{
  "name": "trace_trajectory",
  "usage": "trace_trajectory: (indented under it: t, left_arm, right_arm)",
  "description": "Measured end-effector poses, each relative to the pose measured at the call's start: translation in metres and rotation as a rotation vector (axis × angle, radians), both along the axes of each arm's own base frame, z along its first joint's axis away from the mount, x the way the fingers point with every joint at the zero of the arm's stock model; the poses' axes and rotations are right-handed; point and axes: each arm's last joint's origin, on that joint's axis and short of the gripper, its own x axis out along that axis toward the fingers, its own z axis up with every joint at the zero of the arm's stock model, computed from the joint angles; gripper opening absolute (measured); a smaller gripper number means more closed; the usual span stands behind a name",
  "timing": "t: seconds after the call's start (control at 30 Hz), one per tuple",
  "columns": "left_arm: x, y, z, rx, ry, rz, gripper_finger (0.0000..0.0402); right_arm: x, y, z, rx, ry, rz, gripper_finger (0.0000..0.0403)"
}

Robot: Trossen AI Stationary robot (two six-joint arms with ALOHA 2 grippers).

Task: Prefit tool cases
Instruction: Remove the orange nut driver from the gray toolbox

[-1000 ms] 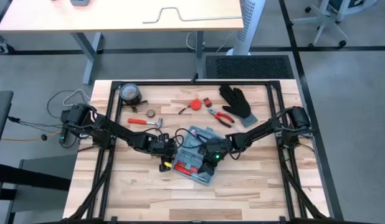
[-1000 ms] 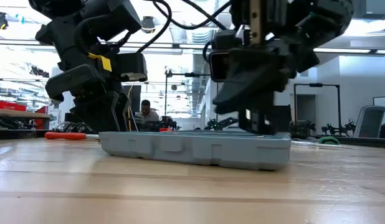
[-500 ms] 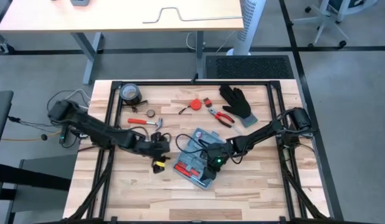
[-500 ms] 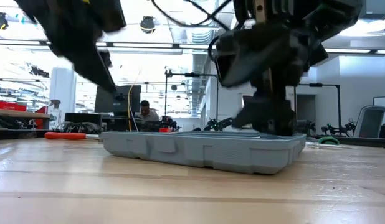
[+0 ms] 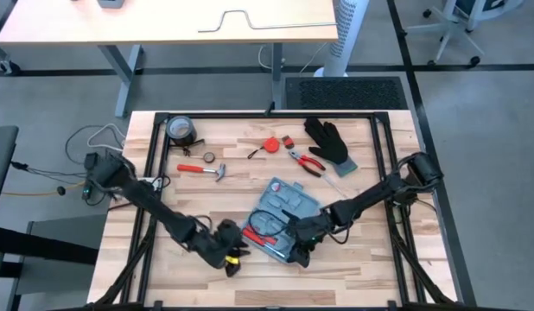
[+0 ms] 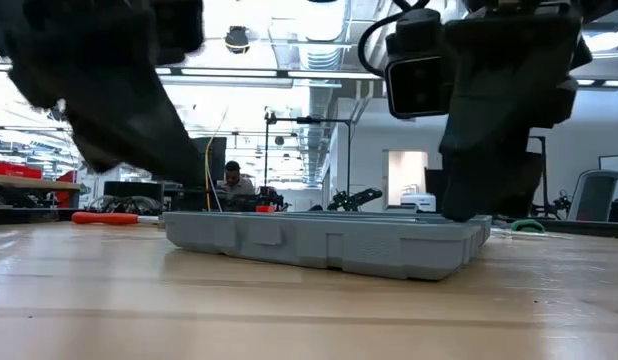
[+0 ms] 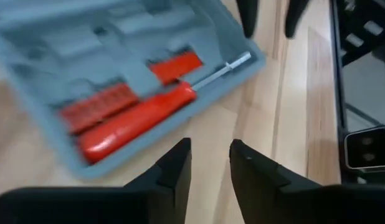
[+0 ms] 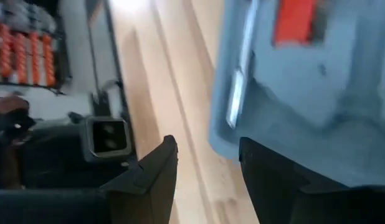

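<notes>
The open case (image 5: 280, 221) lies flat, centre-low in the high view. Left gripper (image 5: 228, 256) hovers lower left of it, fingers (image 7: 174, 171) slightly apart, empty. Right gripper (image 5: 301, 246) at its lower right corner, fingers (image 8: 155, 168) spread.

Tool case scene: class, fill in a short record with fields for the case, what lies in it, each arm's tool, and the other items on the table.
case: light-blue tool case, lying open and flat on the table
contents: red screwdriver, red bit holder
left tool: open, empty, beside the case
right tool: open, empty, at the case's edge
elsewhere: hammer, pliers, black glove, tape roll
</notes>
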Motion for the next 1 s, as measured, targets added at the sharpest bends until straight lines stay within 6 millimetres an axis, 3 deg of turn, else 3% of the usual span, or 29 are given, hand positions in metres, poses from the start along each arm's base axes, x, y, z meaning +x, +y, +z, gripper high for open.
trace_trajectory:
  t: [0.2,0.43,0.8,1.0]
  left_arm:
    - [0.035,-0.022,-0.026,-0.004,0.093,-0.044,0.0087]
    - [0.06,-0.028,-0.037,-0.012,0.126,-0.052,0.0086]
    - [0.065,-0.02,-0.039,-0.005,0.148,-0.041,0.0086]
    - [0.063,-0.019,-0.04,0.018,0.175,-0.033,0.0086]
  right_arm:
    - [0.0,-0.007,-0.003,-0.029,0.025,-0.004,0.0184]
    - [0.005,-0.018,-0.002,-0.053,0.001,-0.036,0.0183]
    - [0.01,-0.017,0.004,-0.042,-0.079,-0.042,0.0182]
    - [0.012,-0.027,0.0,-0.069,-0.064,-0.059,0.0182]
